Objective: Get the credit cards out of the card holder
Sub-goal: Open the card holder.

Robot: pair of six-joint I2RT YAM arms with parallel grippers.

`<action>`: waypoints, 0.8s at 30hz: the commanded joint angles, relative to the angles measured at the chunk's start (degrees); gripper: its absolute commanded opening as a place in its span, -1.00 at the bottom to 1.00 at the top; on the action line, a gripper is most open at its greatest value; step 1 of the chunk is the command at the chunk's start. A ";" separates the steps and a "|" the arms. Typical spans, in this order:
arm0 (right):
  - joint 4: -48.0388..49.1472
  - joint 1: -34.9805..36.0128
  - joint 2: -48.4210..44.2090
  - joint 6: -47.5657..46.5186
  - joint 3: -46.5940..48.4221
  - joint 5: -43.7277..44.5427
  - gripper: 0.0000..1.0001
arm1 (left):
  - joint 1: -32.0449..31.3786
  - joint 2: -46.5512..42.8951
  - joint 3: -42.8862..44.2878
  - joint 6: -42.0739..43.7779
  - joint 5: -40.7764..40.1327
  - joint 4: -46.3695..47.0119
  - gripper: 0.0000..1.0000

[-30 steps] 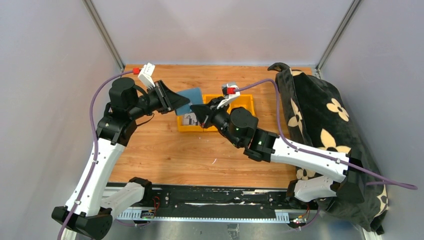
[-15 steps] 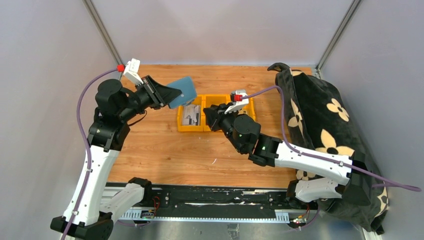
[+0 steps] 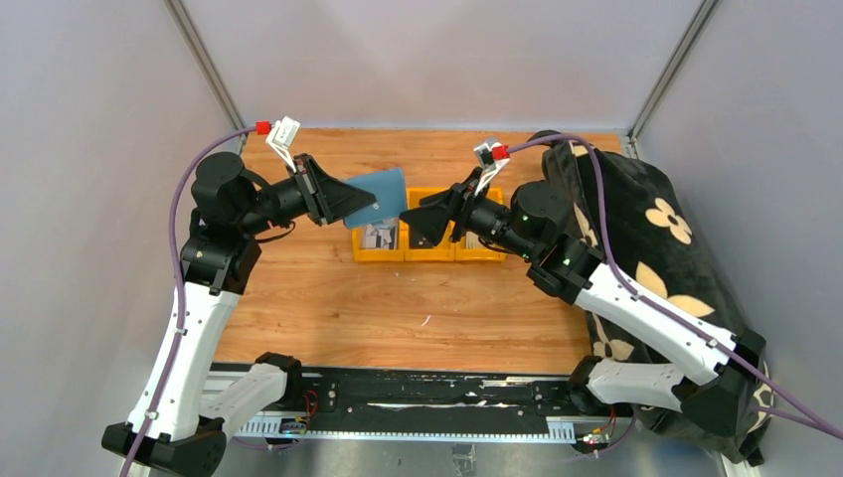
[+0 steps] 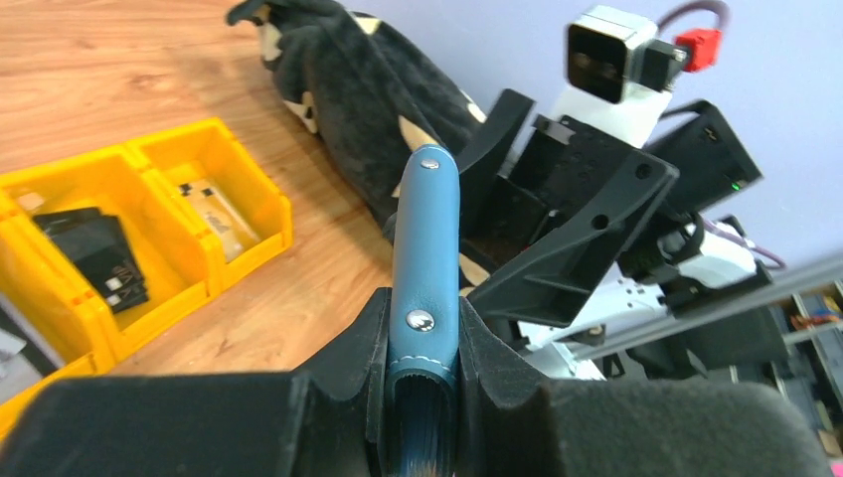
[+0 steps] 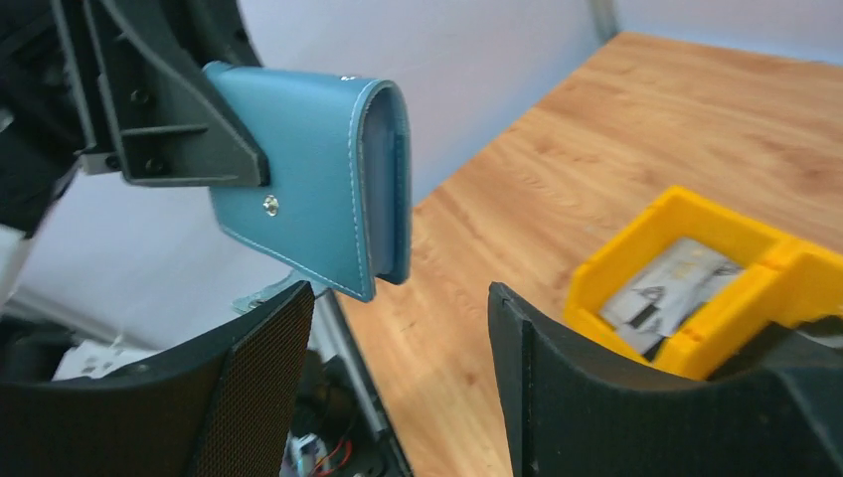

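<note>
The card holder (image 5: 318, 169), slate blue and folded shut, hangs in the air. It is clamped by one short end in my left gripper (image 4: 422, 333), whose jaws stand narrow and press on its two faces. Its free end points at my right gripper (image 5: 398, 298), just beyond the fingertips and a little above them, not touching. The edge facing me shows a dark gap between the two leaves. I cannot tell whether cards are left inside it.

My right fingers (image 5: 263, 388) stand wide apart with nothing between them. A second ago they were shut and high over the yellow bins (image 3: 429, 256). Now they have lifted away, spread, and turned to face the holder. I judge that a card has just been let go and that I am lined up for the next pull.

Credit cards (image 5: 668, 283) lie in the bins, below and to one side of my right fingers: pale grey in one compartment, dark in the next.

Under everything is the wooden table (image 3: 398, 308). A black flowered bag (image 3: 646, 238) slumps behind my right arm.
</note>
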 commanded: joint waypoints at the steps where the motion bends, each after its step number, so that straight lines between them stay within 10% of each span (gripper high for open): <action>1: -0.24 -0.32 2.17 2.26 2.20 -15.67 0.37 | 0.31 0.05 1.82 -2.07 8.96 5.12 -1.00; 6: 4.28 -0.32 4.25 5.20 2.15 -18.80 0.30 | 0.31 -0.97 0.80 -1.70 9.51 4.65 -1.00; 16: 15.70 -2.25 5.65 16.06 0.24 -21.88 -0.77 | 0.31 -1.68 -3.70 6.02 9.51 -3.33 -1.00; 24: 27.48 -2.17 7.18 26.94 -7.14 -18.32 -0.15 | 0.31 -5.67 -10.98 -8.86 9.81 13.48 -1.00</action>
